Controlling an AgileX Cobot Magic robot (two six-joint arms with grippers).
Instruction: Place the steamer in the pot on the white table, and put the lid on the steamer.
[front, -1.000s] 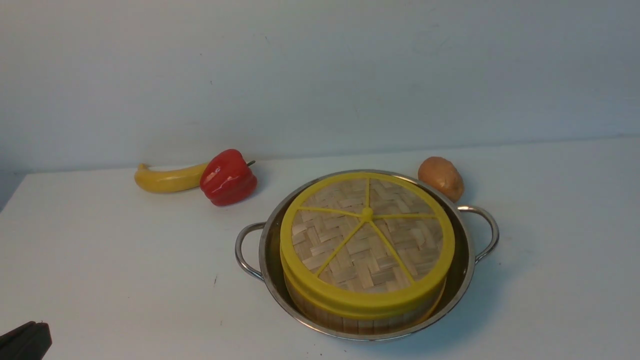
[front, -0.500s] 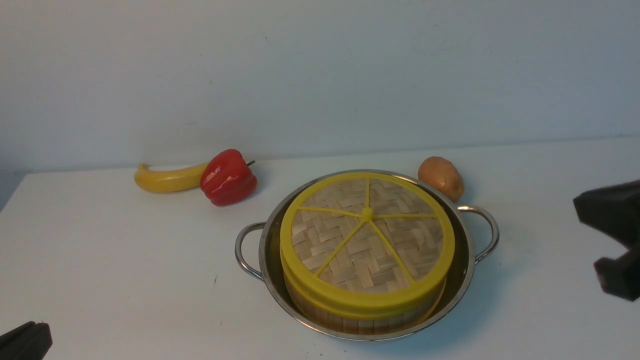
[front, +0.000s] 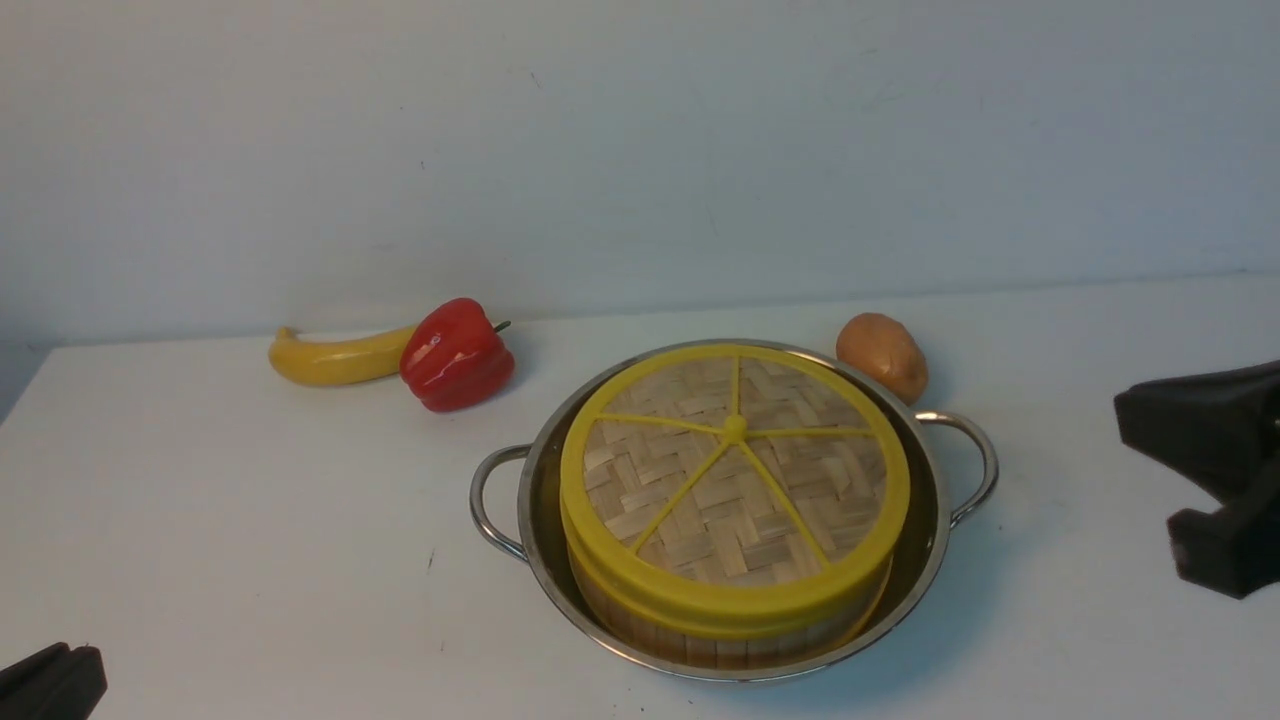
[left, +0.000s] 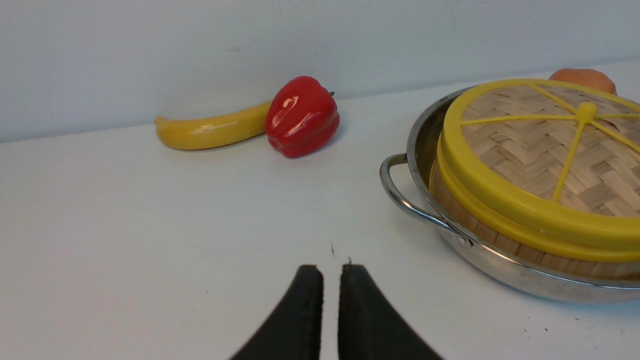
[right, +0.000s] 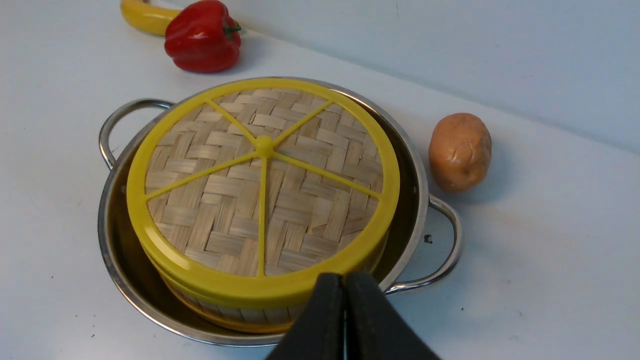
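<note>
We find the steamer (front: 735, 615) seated inside the pot (front: 925, 560), with the lid (front: 735, 480) resting flat on its top rim, so both placements look done to us. The pot stands on the surface (front: 250, 530), nearer its front edge than its back edge and a little toward the right.

Our left gripper (left: 327, 310) grasps nothing; its fingers show only a thin slit between them and hang over bare surface near the front-left corner. Our right gripper (right: 345, 320) also holds nothing, its fingers pressed nearly together, raised well clear of the lid, out beyond the pot's right handle.

We judge the bamboo steamer light and fairly stiff, though its thin wall could crack under a hard squeeze. The yellow rim looks the safest place to take hold. The lid seems very light and loose, so a nudge might slide it; its rim, or the small centre knob, would serve for a grasp. The steel pot looks smooth and slippery, best taken by its loop handles.

A potato (front: 882, 357) sits just beside the pot's far right side. A red pepper (front: 457, 355) touches a banana (front: 335, 357) near the back edge, well apart from the pot. Nothing blocks either gripper.
</note>
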